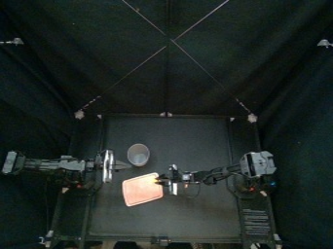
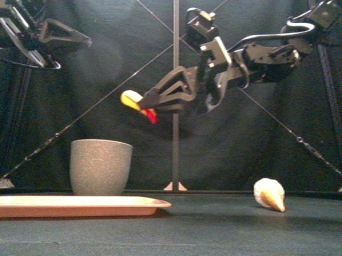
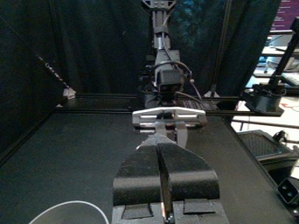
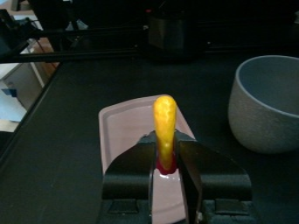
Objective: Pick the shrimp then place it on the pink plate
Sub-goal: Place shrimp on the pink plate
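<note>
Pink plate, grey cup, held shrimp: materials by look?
By look: flat pink tray likely matte plastic, even colour, dull surface; tall grey speckled cup ceramic or stone-look plastic, fine flecks, no shine; yellow-and-red toy shrimp probably smooth plastic, slight sheen.

The shrimp (image 4: pixel 166 122) is seen as smooth, glossy plastic (a highlight is caught on its yellow back). The pink plate (image 4: pixel 122 131) is finished smooth and matt. A speckled, matt surface is shown by the grey cup (image 2: pixel 100 165). The worktop (image 2: pixel 214 225) is matt black, the curtain (image 1: pixel 166 58) dull cloth.
</note>
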Controlling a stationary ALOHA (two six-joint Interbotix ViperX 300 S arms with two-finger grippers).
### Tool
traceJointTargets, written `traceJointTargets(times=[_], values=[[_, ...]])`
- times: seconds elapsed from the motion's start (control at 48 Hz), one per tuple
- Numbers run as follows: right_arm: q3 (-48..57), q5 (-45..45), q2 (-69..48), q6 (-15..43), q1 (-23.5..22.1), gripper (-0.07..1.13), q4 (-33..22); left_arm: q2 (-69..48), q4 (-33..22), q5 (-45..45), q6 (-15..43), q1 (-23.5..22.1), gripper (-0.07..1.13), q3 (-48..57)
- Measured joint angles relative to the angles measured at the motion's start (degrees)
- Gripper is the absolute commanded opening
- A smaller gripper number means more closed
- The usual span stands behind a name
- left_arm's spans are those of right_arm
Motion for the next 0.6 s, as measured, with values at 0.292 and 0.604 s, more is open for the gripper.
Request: traceJointTargets(times=[0.292, 0.604], values=[[-7.56, -1.67, 9.49, 0.44, -0.09, 0.51, 1.93, 0.0, 0.0, -0.09, 0.0, 0.0, 0.04, 1.05], [-11.07, -1.14, 13.71, 2.2, 0.62, 0.52, 3.69, 0.0, 0.0, -0.09, 0.18, 0.0, 0.04, 1.23]])
